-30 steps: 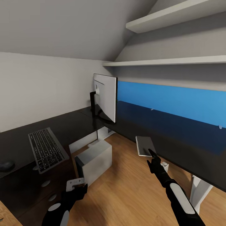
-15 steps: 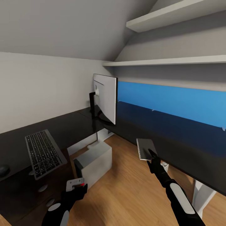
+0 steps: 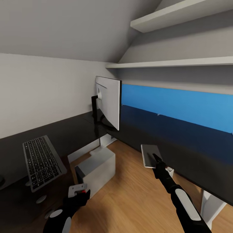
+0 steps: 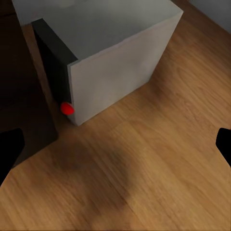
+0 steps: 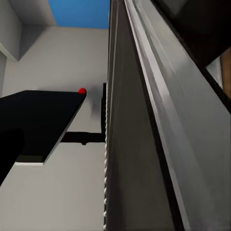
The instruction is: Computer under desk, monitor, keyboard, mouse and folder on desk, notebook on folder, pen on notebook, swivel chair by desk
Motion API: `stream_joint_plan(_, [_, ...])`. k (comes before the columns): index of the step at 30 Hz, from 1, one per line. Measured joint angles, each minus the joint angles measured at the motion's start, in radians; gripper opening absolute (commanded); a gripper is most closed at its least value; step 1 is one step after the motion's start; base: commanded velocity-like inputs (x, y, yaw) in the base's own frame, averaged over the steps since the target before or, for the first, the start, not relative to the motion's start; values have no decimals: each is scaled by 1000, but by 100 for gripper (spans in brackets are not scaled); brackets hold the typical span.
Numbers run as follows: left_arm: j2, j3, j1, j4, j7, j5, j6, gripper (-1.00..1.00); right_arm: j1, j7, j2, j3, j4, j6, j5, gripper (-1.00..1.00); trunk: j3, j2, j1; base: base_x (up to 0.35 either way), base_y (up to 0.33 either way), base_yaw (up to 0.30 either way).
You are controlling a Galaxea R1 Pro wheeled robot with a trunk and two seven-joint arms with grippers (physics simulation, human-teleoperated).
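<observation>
Carrying the notebook (image 3: 150,155) pinched in my right gripper (image 3: 156,160), left gripper (image 3: 78,191) spread empty, I keep it level toward the desk (image 3: 181,145).

Two long white wall shelves sit one above the other on the right: the upper shelf (image 3: 181,14) juts out near the sloped ceiling, and the lower shelf (image 3: 174,63) runs level beneath it, above a grey wall band. A pale grey sloped ceiling (image 3: 64,26) meets a plain white wall (image 3: 42,90) on the left. A light wood plank floor (image 3: 129,194) spreads below, its grain and a soft shadow showing in the left wrist view (image 4: 144,168).
</observation>
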Motion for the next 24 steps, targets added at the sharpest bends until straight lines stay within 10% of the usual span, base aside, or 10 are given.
stream_joint_plan(5, [0,0,0,0,0,0,1,100,0,0,0,0,0,0,0,100,0,0,0,39,0,0])
stream_joint_plan(6, [0,0,0,0,0,0,1,100,0,0,0,0,0,0,0,-100,0,0,0,14,0,0])
stream_joint_plan(24, [0,-1,0,0,0,0,1,100,0,-28,0,-1,-3,2,-5,-100,13,28,-15,2,0,0])
